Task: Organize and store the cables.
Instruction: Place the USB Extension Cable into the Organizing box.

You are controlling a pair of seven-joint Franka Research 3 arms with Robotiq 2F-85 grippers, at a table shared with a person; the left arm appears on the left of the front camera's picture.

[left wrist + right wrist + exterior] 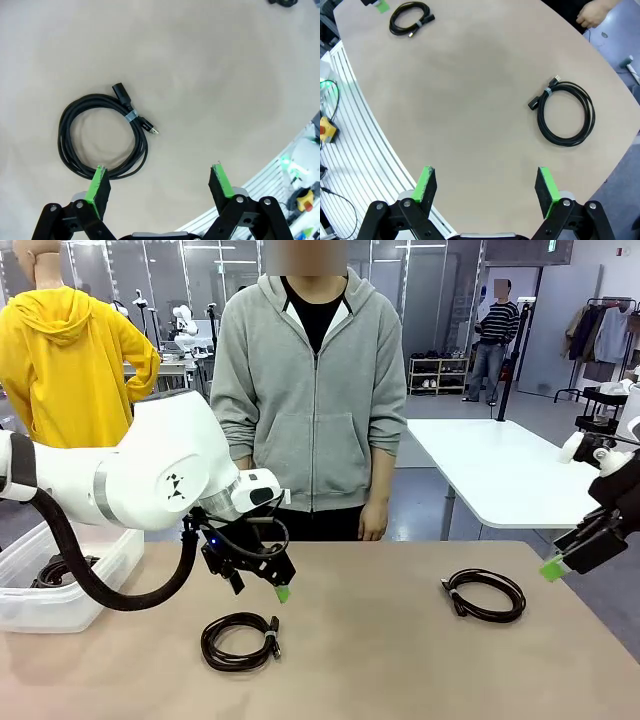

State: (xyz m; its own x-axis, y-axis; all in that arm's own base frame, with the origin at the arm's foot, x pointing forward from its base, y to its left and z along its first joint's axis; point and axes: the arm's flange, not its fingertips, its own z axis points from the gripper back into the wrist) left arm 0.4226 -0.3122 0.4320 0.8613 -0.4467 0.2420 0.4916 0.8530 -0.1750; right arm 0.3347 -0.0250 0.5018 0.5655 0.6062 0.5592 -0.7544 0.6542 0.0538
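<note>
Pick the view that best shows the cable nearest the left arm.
Left wrist view: the cable lies close and large, plug and tie clear. Front view shows it foreshortened; right wrist view shows it small, far off.

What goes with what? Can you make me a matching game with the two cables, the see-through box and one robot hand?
Things:
1. left cable
2. right cable
3. clear box
4. left gripper

Places and states:
A. at the left end of the table, with a dark coil inside
B. lying flat on the table's right part, nearer the right gripper
C. open, hanging in the air above the table
D. lying flat on the table close under the left gripper

Pairs: 1-D, 2-B, 3-A, 4-C
</note>
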